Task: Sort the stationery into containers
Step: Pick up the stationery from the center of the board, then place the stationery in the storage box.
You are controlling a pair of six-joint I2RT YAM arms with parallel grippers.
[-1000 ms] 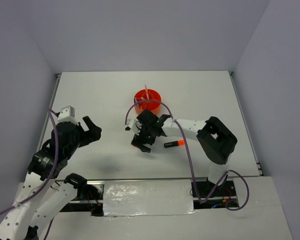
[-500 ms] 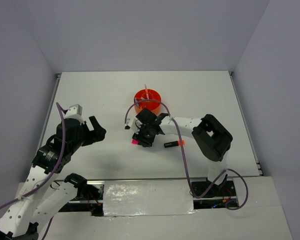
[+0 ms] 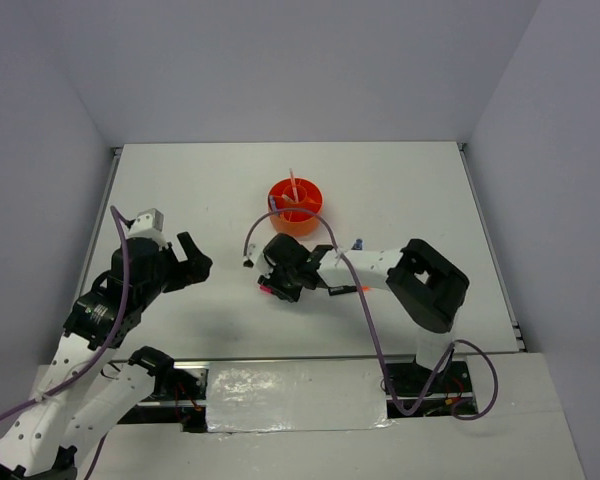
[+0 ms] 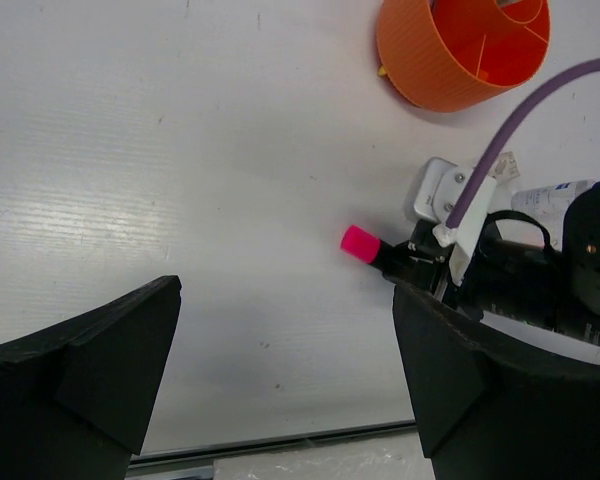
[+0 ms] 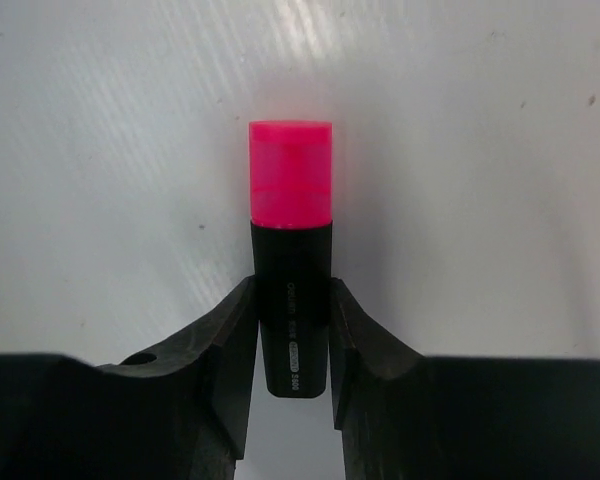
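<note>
My right gripper [image 5: 291, 292] is shut on a black highlighter [image 5: 292, 270] with a pink end [image 3: 265, 291], gripping the black barrel low over the table. The pink end [image 4: 360, 243] sticks out past the fingers. The round orange tub [image 3: 294, 205] stands just behind, with dividers and a thin pink pen [image 3: 293, 184] upright in it. My left gripper [image 3: 194, 258] hovers open and holds nothing, to the left of the highlighter. An orange-ended highlighter [image 3: 348, 290] lies under the right forearm, mostly hidden. A tiny blue-capped bottle [image 3: 357, 243] sits behind that arm.
The purple cable of the right arm [image 3: 280, 213] loops in front of the tub [image 4: 450, 55]. White table [image 3: 200, 190] stretches to the left and back, with walls on three sides. The table's near edge [image 4: 280, 438] lies just below the left gripper [image 4: 283, 292].
The right gripper has shut on the pink-ended highlighter and slid a little to the left and nearer. The left arm first shifted slightly right, then held still with its jaws open.
</note>
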